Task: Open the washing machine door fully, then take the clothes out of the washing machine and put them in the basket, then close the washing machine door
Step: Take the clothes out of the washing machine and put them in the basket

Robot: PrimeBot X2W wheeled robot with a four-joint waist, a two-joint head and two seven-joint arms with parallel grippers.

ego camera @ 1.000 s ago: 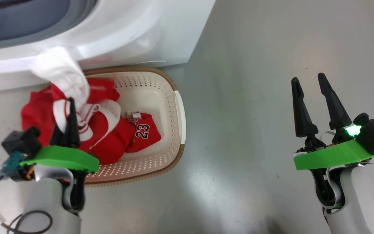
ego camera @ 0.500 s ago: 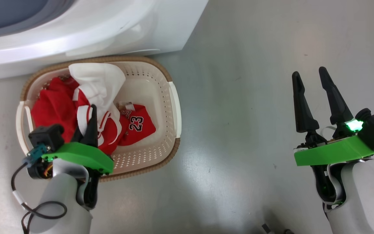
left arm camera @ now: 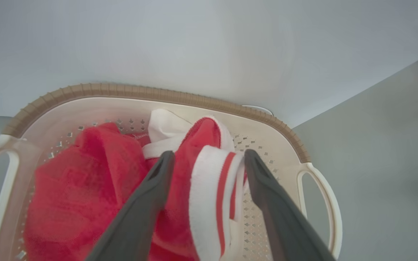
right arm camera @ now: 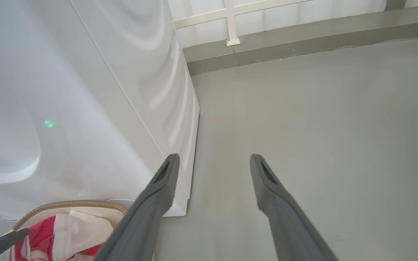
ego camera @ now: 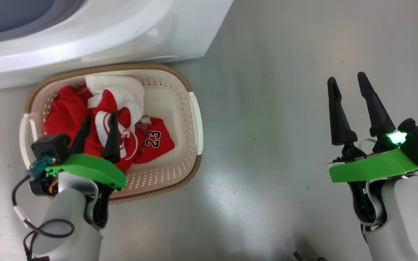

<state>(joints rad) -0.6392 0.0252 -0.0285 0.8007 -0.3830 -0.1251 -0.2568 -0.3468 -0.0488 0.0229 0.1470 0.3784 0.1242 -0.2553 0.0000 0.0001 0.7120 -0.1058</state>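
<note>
Clothes: bright red jersey fabric with white trim, crumpled in a heap; one piece shows the number 23. I see them covering most of the basket, with its right edge bare.
Basket: cream perforated plastic with a brown woven-look rim and side handles. It sits on the grey floor, just in front of the washing machine.
Washing machine: white body, with a grey gasket edge at the top left of my head view.
Left gripper: fingers parted over the heap; a red-and-white fold lies between them, not squeezed.
Right gripper: fingers wide apart and empty, above the floor, well apart from the basket.
</note>
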